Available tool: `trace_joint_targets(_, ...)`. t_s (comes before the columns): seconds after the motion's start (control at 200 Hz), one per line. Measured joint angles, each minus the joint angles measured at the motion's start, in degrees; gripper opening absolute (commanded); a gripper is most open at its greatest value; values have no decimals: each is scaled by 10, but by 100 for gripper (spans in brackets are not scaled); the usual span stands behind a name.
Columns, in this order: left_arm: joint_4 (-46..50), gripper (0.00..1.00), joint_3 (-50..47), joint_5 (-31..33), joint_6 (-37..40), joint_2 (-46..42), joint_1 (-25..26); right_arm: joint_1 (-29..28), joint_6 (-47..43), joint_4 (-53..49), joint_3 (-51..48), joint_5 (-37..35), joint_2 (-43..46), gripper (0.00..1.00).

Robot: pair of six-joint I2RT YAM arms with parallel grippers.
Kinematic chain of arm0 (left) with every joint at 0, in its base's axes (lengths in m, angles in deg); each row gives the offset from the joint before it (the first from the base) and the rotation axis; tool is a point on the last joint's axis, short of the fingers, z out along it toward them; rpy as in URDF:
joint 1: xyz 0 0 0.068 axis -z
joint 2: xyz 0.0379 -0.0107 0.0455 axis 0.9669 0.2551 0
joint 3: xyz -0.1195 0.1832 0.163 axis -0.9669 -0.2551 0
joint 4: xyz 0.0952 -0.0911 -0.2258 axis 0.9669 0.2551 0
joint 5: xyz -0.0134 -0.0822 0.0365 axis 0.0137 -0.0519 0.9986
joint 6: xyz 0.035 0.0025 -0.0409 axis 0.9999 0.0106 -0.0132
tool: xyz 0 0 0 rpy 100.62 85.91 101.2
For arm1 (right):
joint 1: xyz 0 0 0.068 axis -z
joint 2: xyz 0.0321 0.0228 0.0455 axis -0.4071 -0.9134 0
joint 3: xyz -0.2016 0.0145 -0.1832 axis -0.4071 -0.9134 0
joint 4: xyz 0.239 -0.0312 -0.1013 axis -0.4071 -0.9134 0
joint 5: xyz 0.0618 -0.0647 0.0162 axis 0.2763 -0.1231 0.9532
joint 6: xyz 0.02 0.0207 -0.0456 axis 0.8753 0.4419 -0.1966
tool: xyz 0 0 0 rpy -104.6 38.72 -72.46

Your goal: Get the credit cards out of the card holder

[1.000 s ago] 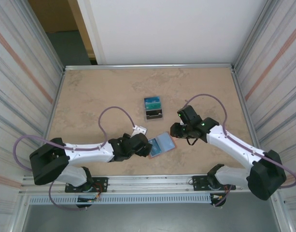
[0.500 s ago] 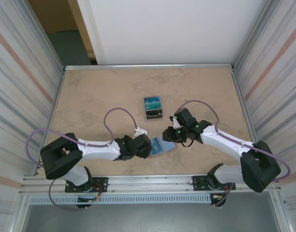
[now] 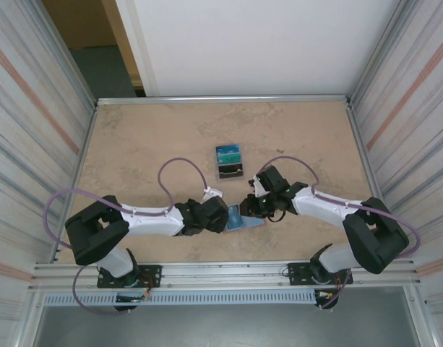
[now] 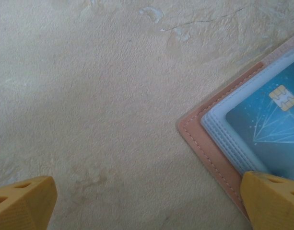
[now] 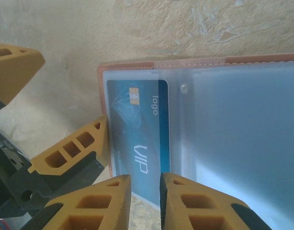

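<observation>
The card holder [image 5: 199, 61] lies open and flat on the table [image 3: 134, 144], between the two hands. Its salmon-pink stitched border frames cloudy clear sleeves [image 5: 242, 134]. A blue credit card [image 5: 137, 124] with a gold chip and the letters VIP sits in the sleeve at the holder's end nearest the left hand. Whether more cards lie under it I cannot tell.

The right hand [image 5: 145, 194] stands at the card's short edge opposite the chip, its fingers almost together with only a slit between them. The card's edge shows in that slit, but I cannot tell whether it is truly pinched. The left hand [image 4: 147, 194] is spread fully wide and holds nothing. One of its fingers [image 4: 274, 201] overlaps the holder's pink border, touching it or just above it, probably to pin it down.

The card looks thin, stiff, light and glossy, so it will probably slip easily and offers little thickness to catch. The best hold seems to be on whatever part of that short edge is free of the sleeve, pinched across the flat faces and drawn straight along the sleeve. The holder looks soft and light and would likely drag along with the card unless it is held down by its border. Beyond the holder, away from the arms, a dark stand [image 3: 230, 163] with teal cards sits well apart.
</observation>
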Motion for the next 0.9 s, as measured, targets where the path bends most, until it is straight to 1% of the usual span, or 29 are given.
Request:
trace_joint_targets(0.281, 5, 99, 2, 0, 0, 0, 0, 8, 11, 30, -15, 15, -27, 21)
trace_joint_targets(0.902, 10, 99, 8, 0, 0, 5, 0, 14, 22, 94, -38, 49, -65, 13)
